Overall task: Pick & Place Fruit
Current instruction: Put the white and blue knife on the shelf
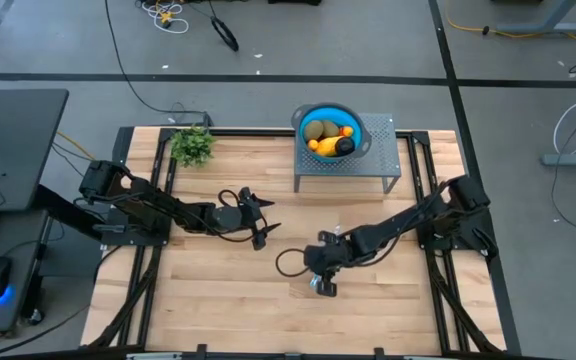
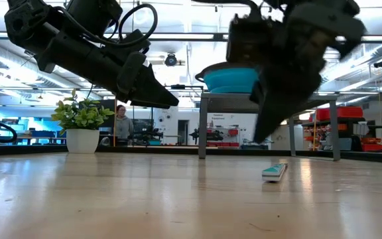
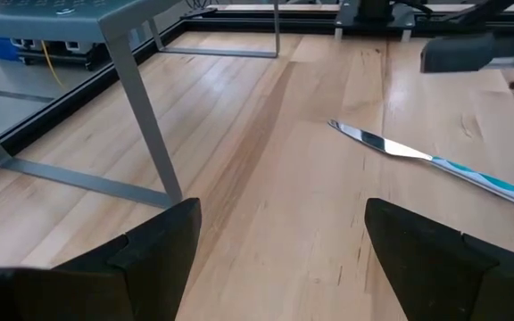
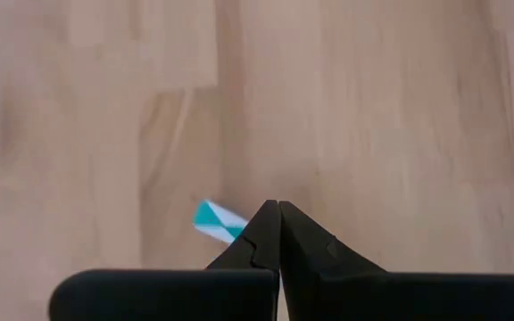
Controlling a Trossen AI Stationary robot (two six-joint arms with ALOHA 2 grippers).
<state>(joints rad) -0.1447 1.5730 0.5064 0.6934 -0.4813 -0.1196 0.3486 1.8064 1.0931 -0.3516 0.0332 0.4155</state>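
High view: left gripper (image 1: 265,221) hung wide open, holding nothing. Right gripper (image 1: 320,285) was clenched empty above the knife (image 2: 274,172). Fruit (image 1: 329,136) sat in the blue bowl (image 1: 303,117) on the stand (image 1: 383,161).

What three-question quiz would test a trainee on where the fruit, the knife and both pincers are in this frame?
1. True or false: the fruit lies loose on the wooden table.
2. Which pincer is shut? A) left pincer B) right pincer
3. Fill in: the blue bowl stands on a grey ____.

Key
1. False: all the fruit sits in the blue bowl.
2. B: the right pincer's fingers meet just above the knife on the table, and hold nothing; the left pincer is open, above bare wood.
3. Stand, a small raised metal one at the table's far side, beside the potted plant.
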